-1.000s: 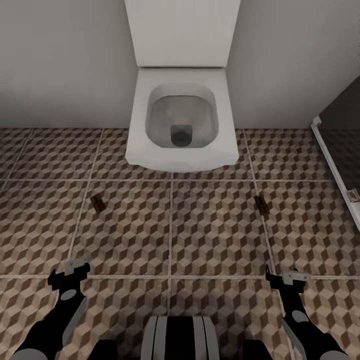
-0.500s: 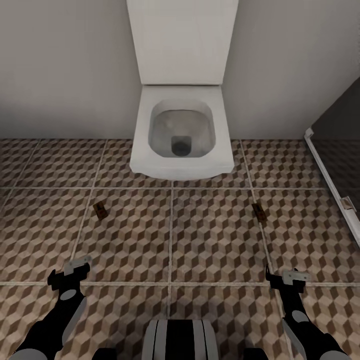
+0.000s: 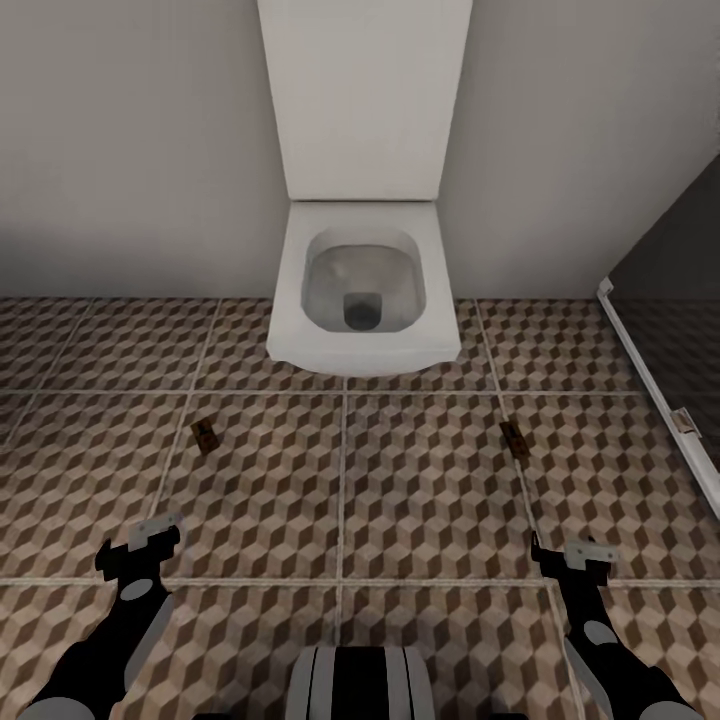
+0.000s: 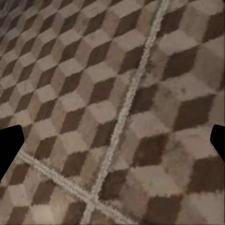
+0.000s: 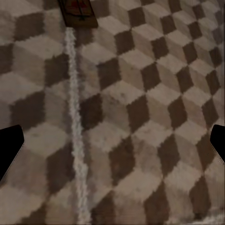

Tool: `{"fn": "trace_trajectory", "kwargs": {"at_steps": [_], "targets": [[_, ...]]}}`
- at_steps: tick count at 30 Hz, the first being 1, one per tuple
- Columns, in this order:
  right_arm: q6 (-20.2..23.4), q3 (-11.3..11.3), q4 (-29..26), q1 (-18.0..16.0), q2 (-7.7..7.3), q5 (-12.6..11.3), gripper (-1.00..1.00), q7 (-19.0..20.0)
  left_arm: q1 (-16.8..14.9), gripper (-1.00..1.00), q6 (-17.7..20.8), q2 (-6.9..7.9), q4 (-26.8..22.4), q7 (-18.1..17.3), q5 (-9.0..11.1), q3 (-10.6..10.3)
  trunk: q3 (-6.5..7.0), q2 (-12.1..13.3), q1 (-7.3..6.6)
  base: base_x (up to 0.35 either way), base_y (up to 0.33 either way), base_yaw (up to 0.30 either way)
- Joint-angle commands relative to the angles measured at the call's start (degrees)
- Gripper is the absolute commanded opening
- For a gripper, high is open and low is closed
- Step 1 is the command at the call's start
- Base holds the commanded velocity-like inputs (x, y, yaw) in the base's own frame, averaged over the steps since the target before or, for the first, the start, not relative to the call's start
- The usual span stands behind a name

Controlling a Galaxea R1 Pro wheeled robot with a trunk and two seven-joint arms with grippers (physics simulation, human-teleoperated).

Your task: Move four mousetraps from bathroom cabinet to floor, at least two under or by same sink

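Observation:
Two mousetraps lie flat on the cube-patterned bathroom floor [image 3: 430, 500], one [image 3: 205, 434] left of the toilet and one [image 3: 515, 439] right of it on a grout line. The right one also appears in the right wrist view as a small brown mousetrap [image 5: 78, 11] ahead of the fingers. My left gripper [image 3: 140, 548] hovers open above the tiles, short of the left trap. My right gripper [image 3: 570, 558] is open too, short of the right trap. Both hold nothing. The cabinet and the sink are out of view.
A white toilet [image 3: 362, 290] stands against the grey wall straight ahead, its lid raised. A white-framed dark glass partition [image 3: 650, 370] runs along the right. Open tiled floor stretches between me and the toilet.
The whole picture has shifted: the toilet and both traps sit lower and look smaller, so the camera has drawn back. Both grippers keep their pose and stay open.

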Motion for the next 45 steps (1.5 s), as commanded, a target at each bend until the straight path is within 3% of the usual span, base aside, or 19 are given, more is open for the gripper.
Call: {"fn": "trace_trajectory", "kwargs": {"at_steps": [1, 45], "targets": [[-0.18, 0.48, 0.03, -0.03, -0.07, -0.44, 1.0, -0.35, -0.01, 1.0, -0.19, 0.03, -0.03, 0.15, 0.59, -0.11, 0.2, 0.0, -0.03, 0.0, 0.0, 0.0], [-0.18, 0.59, 0.03, -0.03, -0.07, -0.44, 1.0, -0.35, -0.01, 1.0, -0.11, 0.04, -0.02, 0.15, 0.67, -0.11, 9.94, 0.59, -1.17, 0.0, 0.0, 0.0]]}}
